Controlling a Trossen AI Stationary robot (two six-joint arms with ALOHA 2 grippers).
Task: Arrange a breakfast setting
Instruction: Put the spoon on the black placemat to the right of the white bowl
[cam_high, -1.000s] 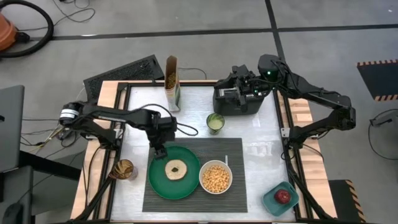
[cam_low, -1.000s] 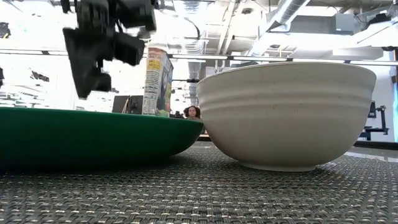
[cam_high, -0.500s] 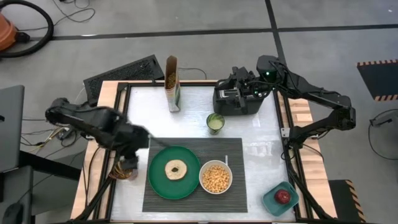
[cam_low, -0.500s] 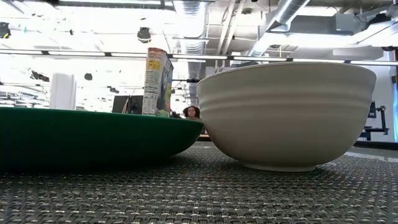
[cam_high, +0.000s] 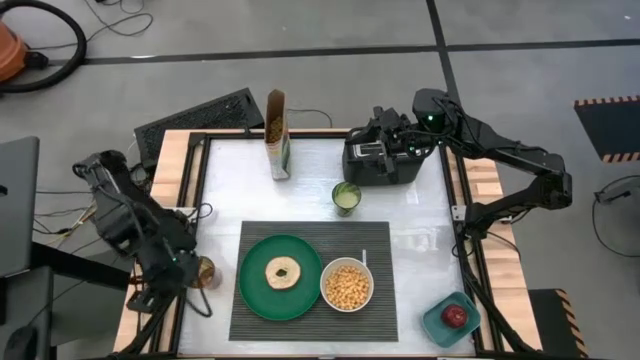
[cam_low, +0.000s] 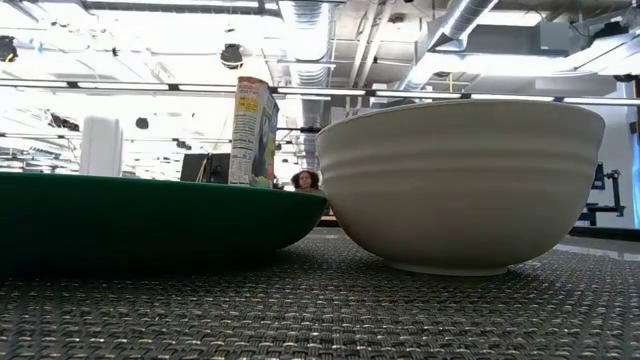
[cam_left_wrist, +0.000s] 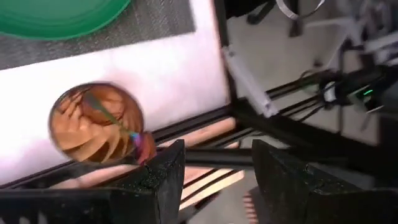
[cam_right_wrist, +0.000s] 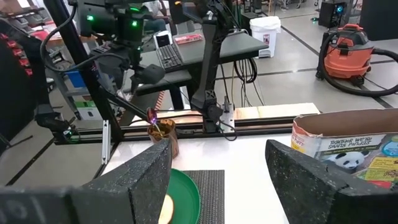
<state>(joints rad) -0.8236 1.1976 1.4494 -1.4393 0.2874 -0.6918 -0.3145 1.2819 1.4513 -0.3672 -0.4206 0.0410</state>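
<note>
1. The left arm folds back over the table's left edge, elbow bent outward, wrist angled down toward the near-left corner.
2. The left gripper (cam_left_wrist: 214, 180) hangs with its two dark fingers (cam_left_wrist: 163, 177) parted, nothing between them.
3. The right arm reaches in across the far-right side, its gripper (cam_right_wrist: 217, 180) spread wide and empty.

Bowl (cam_low: 460, 180) hides cereal; plate (cam_low: 150, 215) edge-cropped.

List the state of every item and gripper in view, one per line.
green plate: holds the bagel
white bowl: full of cereal pieces
apple: in the teal container
cereal box: upright, open
left gripper: open, empty
right gripper: open, empty
</note>
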